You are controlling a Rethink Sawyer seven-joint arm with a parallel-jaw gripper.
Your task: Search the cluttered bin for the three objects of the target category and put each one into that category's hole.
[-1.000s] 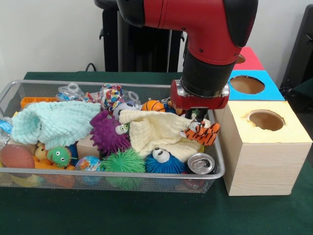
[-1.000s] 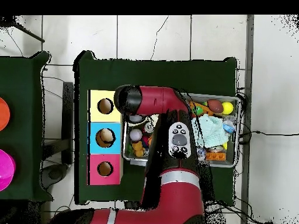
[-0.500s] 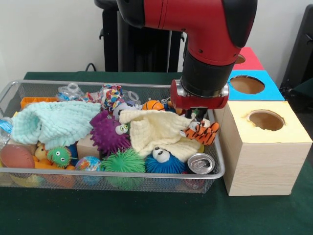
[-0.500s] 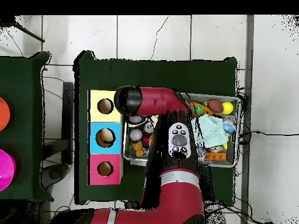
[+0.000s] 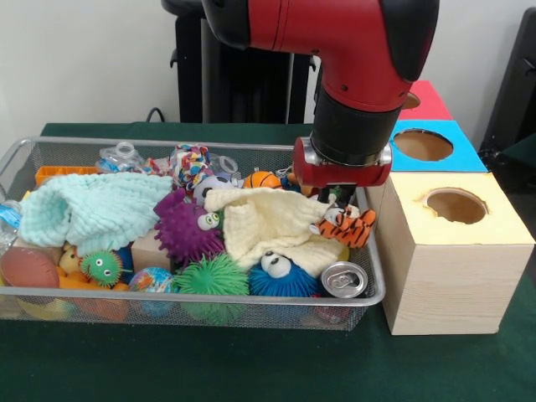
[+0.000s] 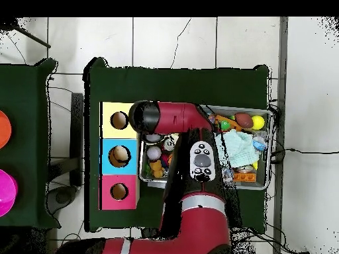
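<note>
My gripper (image 5: 339, 199) hangs at the right end of the wire bin (image 5: 193, 295), right above an orange striped tiger plush (image 5: 347, 226). The plush lies on a cream cloth (image 5: 260, 222) and touches the gripper's underside; whether it is held I cannot tell. To the right stand three boxes with round holes: a yellow-topped wooden one (image 5: 456, 251) nearest, then blue (image 5: 435, 159) and red (image 5: 431, 100). In the overhead view the red arm (image 6: 172, 118) covers the gripper and the bin's left part, beside the yellow (image 6: 109, 109), blue (image 6: 108, 155) and pink (image 6: 108, 192) boxes.
The bin also holds a mint cloth (image 5: 92, 209), a purple spiky ball (image 5: 180, 226), a green spiky ball (image 5: 213, 275), a blue googly-eyed ball (image 5: 280, 276), a drink can (image 5: 343, 278), a small basketball (image 5: 262, 180) and a globe ball (image 5: 151, 280).
The gripper has not visibly moved and the tiger plush lies in the same place. The other toys lie as before.
</note>
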